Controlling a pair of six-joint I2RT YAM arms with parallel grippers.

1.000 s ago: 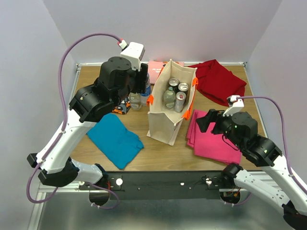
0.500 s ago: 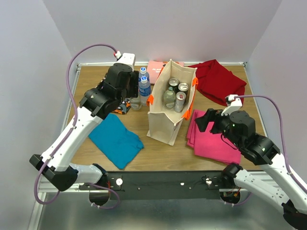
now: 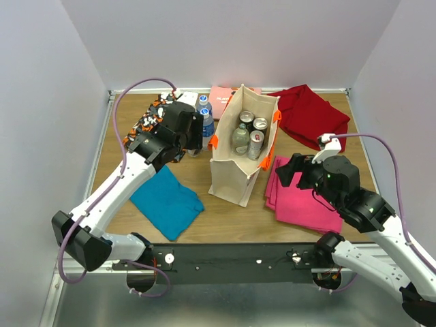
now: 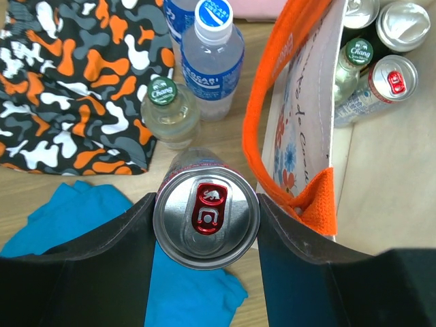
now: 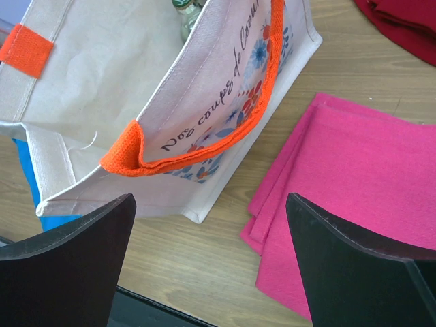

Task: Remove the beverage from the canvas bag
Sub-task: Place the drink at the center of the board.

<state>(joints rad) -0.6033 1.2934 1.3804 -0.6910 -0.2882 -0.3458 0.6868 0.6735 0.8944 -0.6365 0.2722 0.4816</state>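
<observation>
Currently the left gripper [image 4: 206, 204] is pinching the silver can [image 4: 206, 221] by its sides, axis upright, red tab up, outside the canvas bag [image 3: 235, 174] just left of its orange handle [image 4: 272, 102], near the standing bottles [image 4: 212, 61]. The right gripper [image 5: 210, 201] is hanging spread and empty beside the bag's other side.

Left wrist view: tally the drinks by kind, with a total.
Cans: 4
Chang bottles: 2
Pocari Sweat bottles: 2
Total: 8
</observation>
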